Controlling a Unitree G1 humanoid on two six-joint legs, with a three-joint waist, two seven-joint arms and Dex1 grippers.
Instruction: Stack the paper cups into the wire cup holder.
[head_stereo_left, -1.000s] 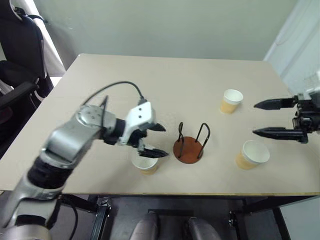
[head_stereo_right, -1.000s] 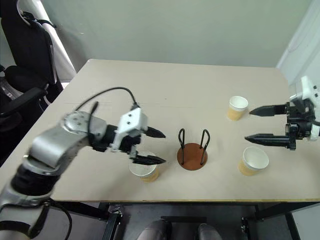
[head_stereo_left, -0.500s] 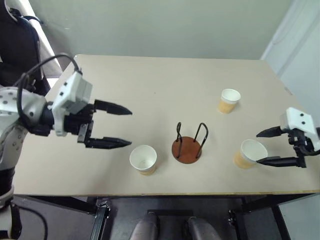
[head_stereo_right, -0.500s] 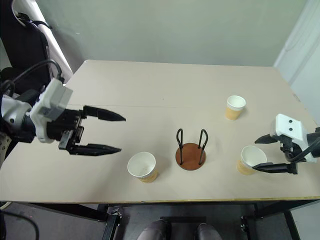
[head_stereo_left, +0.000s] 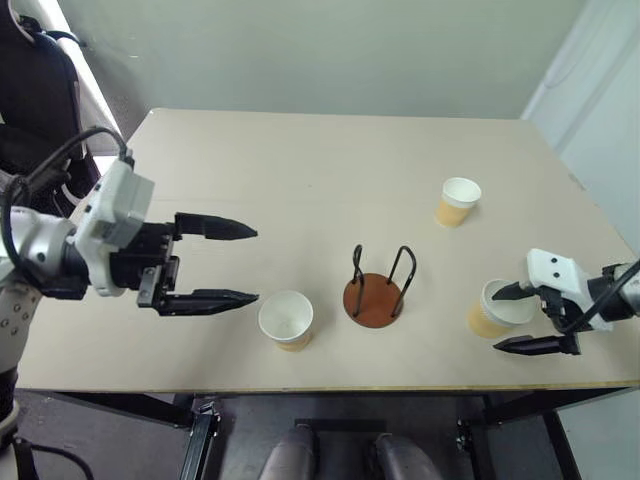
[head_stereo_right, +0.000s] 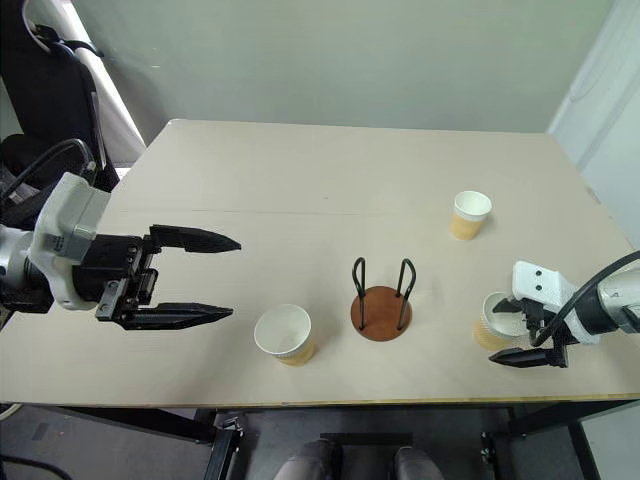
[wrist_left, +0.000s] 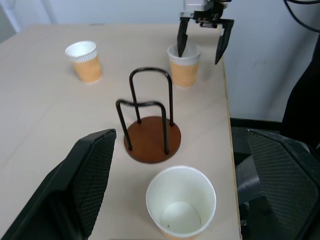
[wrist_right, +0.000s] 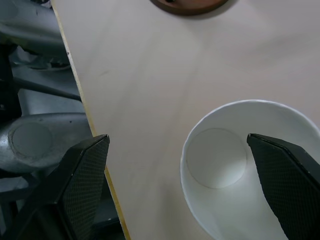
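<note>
Three paper cups stand upright on the table: one at the front left (head_stereo_left: 286, 320), one at the back right (head_stereo_left: 459, 201), one at the front right (head_stereo_left: 492, 310). The wire cup holder (head_stereo_left: 378, 290), a reddish-brown disc with black wire loops, stands empty between them. My left gripper (head_stereo_left: 252, 265) hangs open above the table, left of the front-left cup and apart from it. My right gripper (head_stereo_left: 497, 322) is open and low at the front-right cup (wrist_left: 184, 65). One finger (wrist_left: 181, 42) hangs over that cup's mouth, the other (wrist_left: 220, 45) outside its wall. Neither gripper holds anything.
The tan table (head_stereo_left: 300, 180) has its front edge close to the front cups and the right gripper. A black chair (head_stereo_left: 40, 110) stands off the table's left side. A pale wall runs behind the table.
My left gripper pulled back to the left, away from the front-left cup, still open. My right gripper dropped from above the table down to the front-right cup.
</note>
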